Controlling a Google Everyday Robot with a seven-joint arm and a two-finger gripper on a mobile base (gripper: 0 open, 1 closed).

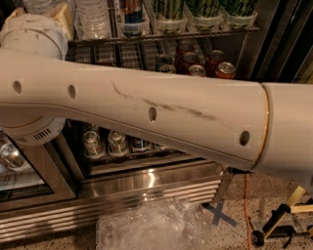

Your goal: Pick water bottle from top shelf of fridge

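Note:
My big white arm [156, 112] crosses the whole view and hides the middle of the fridge [146, 180]. My gripper is in view at the top left. Above the arm runs the highest grey wire rack in sight, the top shelf [161, 38], with clear lane trays along its front. On it at the top left stand clear ribbed bottle bottoms [92, 19], and beside them a bottle with a blue and red label [131, 10], cut off by the frame's top edge. I cannot tell which one is the water bottle.
Green-patterned cups [205, 12] stand on the top shelf at the right. Soda cans [215, 66] line the rack below, and more cans [117, 142] sit lower down. The louvred steel base [73, 215], a crumpled clear plastic bag [156, 227], blue tape cross [220, 215] and a yellow-handled tool [281, 219] are at floor level.

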